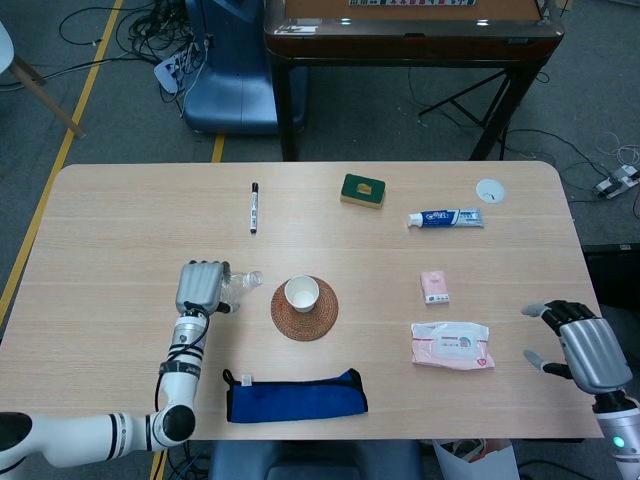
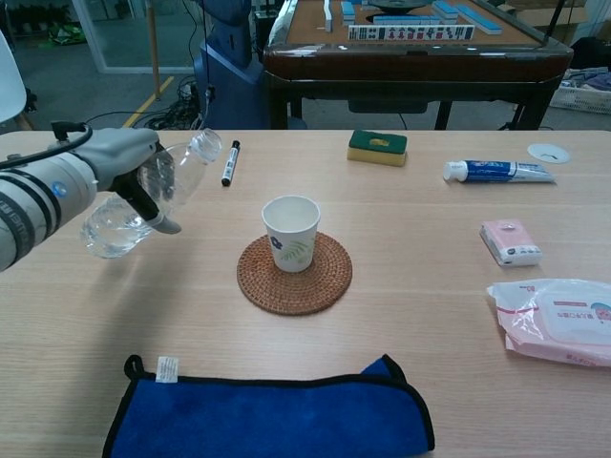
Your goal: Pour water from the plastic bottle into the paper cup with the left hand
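Wooden table (image 1: 120,210) under a dark mahjong table (image 2: 410,43) along the upper edge of both views; cables lie on grey floor at upper left.

Item 1. Plastic bottle (image 2: 153,196), clear, uncapped, part-filled. Gripped round its body by the left hand (image 2: 124,162), left of centre in the chest view. It is lifted off the wood and tipped, mouth up and to the right toward the cup, water pooled at the low base end. Judged a pre-pour attitude: the neck is short of the rim, so nothing is leaving yet.

Item 2. Paper cup (image 2: 290,232), white with a leaf print, upright at frame centre on a round woven coaster (image 2: 294,277). Apparently so set to catch drips.

Item 3. Right hand (image 1: 585,345), lower right of the head view, at the table's edge. Fingers are apart and hold nothing; idle, since the task names the other hand.

Item 4. Blue cloth (image 2: 272,410), folded, bottom centre, probably for spills.

Item 5. Sundries, well apart from the cup: marker pen (image 1: 254,207), green sponge (image 1: 362,190), toothpaste tube (image 1: 445,218), wet-wipe pack (image 1: 452,345).
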Robot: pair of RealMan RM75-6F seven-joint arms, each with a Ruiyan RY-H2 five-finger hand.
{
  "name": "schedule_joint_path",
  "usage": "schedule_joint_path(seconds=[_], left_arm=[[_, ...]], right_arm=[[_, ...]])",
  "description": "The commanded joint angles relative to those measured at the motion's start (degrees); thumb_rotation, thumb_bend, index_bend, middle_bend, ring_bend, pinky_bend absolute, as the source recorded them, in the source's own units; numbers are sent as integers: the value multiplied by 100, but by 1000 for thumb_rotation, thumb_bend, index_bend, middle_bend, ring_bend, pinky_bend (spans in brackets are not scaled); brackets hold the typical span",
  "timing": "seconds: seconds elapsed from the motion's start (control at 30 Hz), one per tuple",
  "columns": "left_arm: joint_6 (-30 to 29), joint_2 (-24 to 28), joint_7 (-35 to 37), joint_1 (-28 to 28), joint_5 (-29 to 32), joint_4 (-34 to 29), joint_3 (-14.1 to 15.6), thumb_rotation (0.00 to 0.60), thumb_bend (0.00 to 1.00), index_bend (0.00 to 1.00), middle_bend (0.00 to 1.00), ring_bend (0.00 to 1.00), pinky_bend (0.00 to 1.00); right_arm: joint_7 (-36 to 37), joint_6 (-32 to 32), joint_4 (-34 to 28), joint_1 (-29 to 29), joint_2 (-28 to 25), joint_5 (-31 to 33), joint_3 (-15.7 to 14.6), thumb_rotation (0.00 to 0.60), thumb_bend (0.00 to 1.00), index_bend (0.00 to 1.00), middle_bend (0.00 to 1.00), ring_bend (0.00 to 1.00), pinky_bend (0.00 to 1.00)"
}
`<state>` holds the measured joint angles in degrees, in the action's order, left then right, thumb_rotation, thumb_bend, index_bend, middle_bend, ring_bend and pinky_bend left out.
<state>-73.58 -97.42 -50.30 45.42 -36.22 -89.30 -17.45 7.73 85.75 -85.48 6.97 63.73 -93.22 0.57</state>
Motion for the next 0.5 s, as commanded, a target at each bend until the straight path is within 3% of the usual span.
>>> schedule_joint_path(seconds=[0.03, 0.5], left_arm=[[-51, -74, -232, 120, 87, 88, 33, 600, 89, 704, 763, 444, 356], [-337, -271, -1258, 549, 428, 172, 71, 600, 93, 707, 767, 444, 356]], right_arm=[[11, 11, 0, -5, -5, 1, 4, 600, 36, 374, 407, 329, 372], [89, 10, -10, -8, -39, 10, 11, 600, 36, 373, 407, 329, 372]])
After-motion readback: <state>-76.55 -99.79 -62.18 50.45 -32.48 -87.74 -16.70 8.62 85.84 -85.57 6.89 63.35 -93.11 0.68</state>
